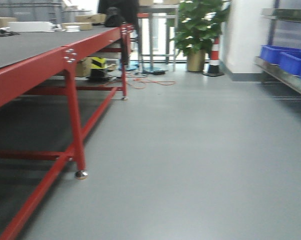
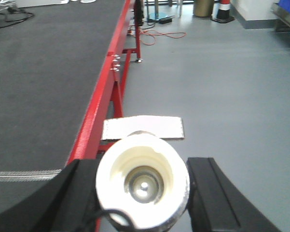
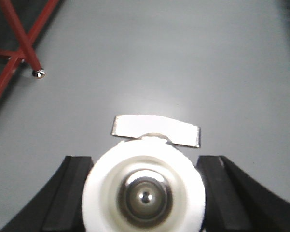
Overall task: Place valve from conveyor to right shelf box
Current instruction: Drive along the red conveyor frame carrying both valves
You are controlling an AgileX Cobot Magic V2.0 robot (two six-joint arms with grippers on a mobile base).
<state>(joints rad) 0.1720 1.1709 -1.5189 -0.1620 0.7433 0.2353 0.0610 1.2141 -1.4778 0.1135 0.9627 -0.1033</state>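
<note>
White-capped valve (image 2: 142,186) sits clamped between my left gripper's (image 2: 142,164) black fingers (image 2: 207,193), just above the conveyor's (image 2: 48,87) red right edge. My right gripper (image 3: 145,159) pinches a second valve (image 3: 145,195) over grey floor (image 3: 193,58), right of a red leg (image 3: 20,34).

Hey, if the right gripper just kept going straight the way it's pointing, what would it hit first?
Most likely the bare grey floor. The right gripper, shut on the valve, points down at open floor; the conveyor's red leg sits well off to the upper left. Depth is hard to judge.
</note>
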